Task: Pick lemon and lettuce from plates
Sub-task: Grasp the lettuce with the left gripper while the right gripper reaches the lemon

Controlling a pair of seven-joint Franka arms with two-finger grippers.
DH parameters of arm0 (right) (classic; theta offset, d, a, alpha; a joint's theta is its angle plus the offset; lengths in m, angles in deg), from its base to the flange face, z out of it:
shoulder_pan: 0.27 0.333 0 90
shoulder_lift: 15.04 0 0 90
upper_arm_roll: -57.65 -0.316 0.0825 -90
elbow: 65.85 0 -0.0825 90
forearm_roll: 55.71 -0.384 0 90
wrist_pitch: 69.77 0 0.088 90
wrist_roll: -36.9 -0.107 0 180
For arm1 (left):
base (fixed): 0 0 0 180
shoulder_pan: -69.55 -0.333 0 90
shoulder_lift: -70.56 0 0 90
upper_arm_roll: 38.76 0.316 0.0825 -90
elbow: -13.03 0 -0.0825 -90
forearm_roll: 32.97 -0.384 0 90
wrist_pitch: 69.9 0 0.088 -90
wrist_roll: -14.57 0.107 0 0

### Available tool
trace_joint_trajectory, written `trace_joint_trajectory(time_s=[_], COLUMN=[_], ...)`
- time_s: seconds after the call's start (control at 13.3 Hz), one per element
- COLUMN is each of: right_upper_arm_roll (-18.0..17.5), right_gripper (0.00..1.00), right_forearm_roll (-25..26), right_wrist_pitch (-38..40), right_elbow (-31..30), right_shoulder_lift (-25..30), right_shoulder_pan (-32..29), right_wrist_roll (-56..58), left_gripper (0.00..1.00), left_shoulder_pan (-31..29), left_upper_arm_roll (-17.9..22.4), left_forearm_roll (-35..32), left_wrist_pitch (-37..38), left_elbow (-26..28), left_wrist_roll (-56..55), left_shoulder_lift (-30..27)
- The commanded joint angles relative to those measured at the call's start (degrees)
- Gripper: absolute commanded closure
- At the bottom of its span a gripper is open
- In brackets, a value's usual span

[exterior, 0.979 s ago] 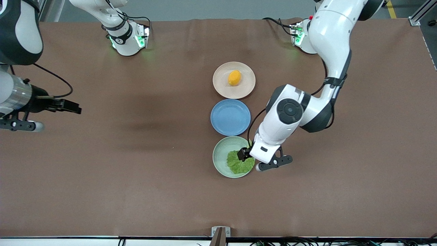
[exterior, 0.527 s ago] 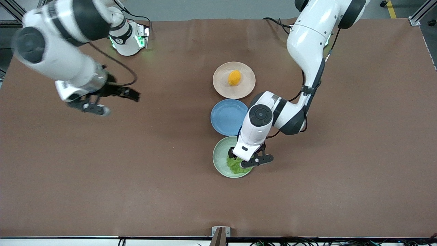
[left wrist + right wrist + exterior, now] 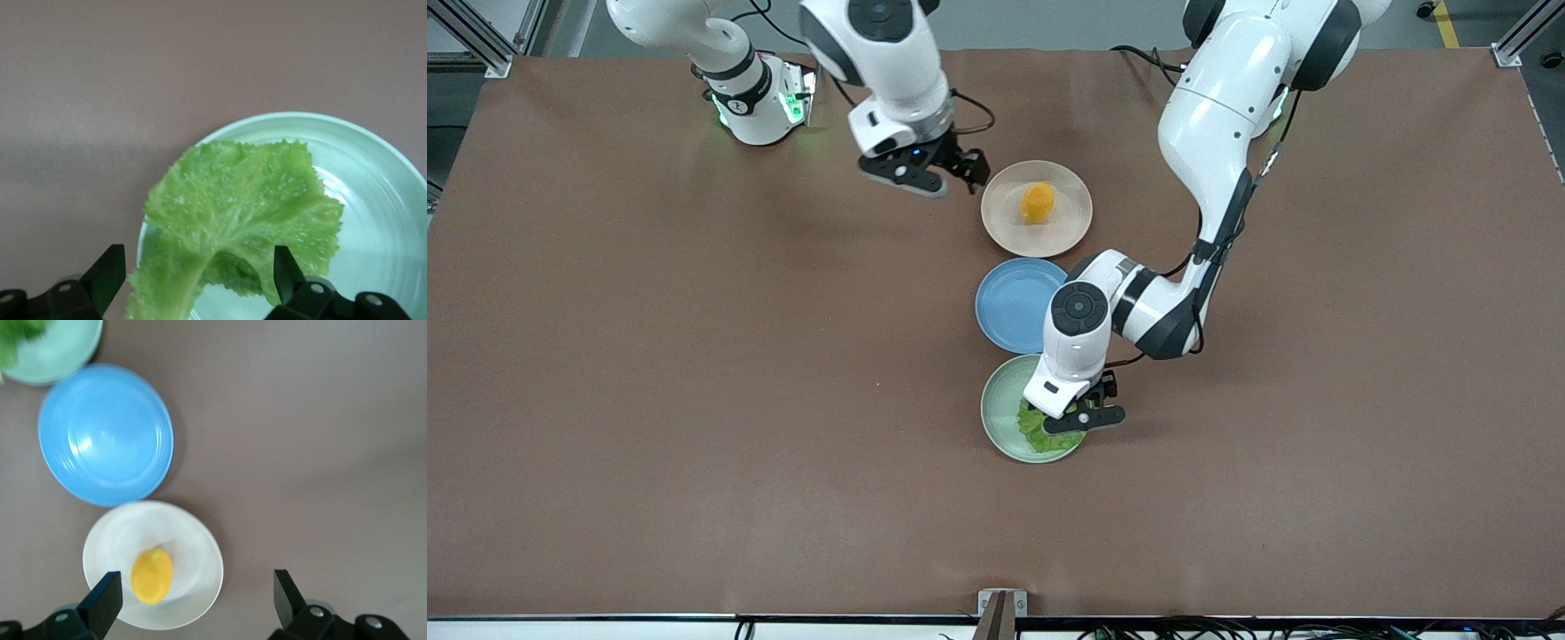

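resting on the beige-pink plate, the lemon is a small oval fruit, yellow-orange, lying near the plate's middle and much smaller than the dish. this plate is the farthest from the front camera of three dishes set in a row. the lettuce lies in the pale green plate, the nearest dish to that camera; it is one crinkled green leaf with a pale rib, its frilled edge toward the plate's rim and its stalk end reaching over the rim in the left wrist view. between those two sits a blue plate with nothing in it.

the left claw is low over the green plate with its jaws open, one finger on each side of the leaf's rib end, not yet pinching it. the right claw hangs over the brown bench just beside the beige-pink plate, toward the right arm's end, jaws spread wide and holding nothing; in its wrist view the lemon shows close to one finger.
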Motion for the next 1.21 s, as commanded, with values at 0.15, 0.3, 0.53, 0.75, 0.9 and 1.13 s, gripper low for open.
trace_joint_trajectory(time_s=[0.15, 0.3, 0.53, 0.75, 0.9, 1.13], right_upper_arm_roll=[1.02, 1.02, 1.02, 1.2, 1.37, 1.37], right_gripper=[0.0, 0.0, 0.0, 0.0, 0.0, 0.0], right_forearm_roll=[7.61, 8.6, 8.6, 9.47, 10.62, 10.8], right_wrist_pitch=[-13.85, -17.64, -18.1, -17.92, -17.92, -17.92], right_elbow=[0.05, 1.1, 5.31, 9.1, 11.11, 13.58], right_shoulder_lift=[-12.12, -15.56, -20.39, -25.23, -27.43, -30.07], right_shoulder_pan=[11.14, 13.26, 14.32, 15.02, 15.2, 15.29], right_wrist_roll=[-18.14, -23.43, -26.08, -26.97, -27.4, -29.77], left_gripper=[0.17, 0.21, 0.21, 0.26, 0.38, 0.57], left_shoulder_pan=[0.82, 0.82, 0.65, 0.12, 0.03, -0.14], left_upper_arm_roll=[-0.05, -0.05, -0.05, -1.28, -1.46, -1.46], left_forearm_roll=[-0.5, -0.5, -0.5, 0.28, 0.9, 1.69], left_wrist_pitch=[0.39, 0.83, 4.94, 8.47, 10.14, 10.5], left_elbow=[-1.01, -0.3, 0.05, -0.04, -0.04, -0.12], left_wrist_roll=[-0.5, -0.24, 2.39, 5.3, 5.65, 5.66], left_shoulder_lift=[0.21, 0.12, -0.32, -0.76, -1.11, -1.46])
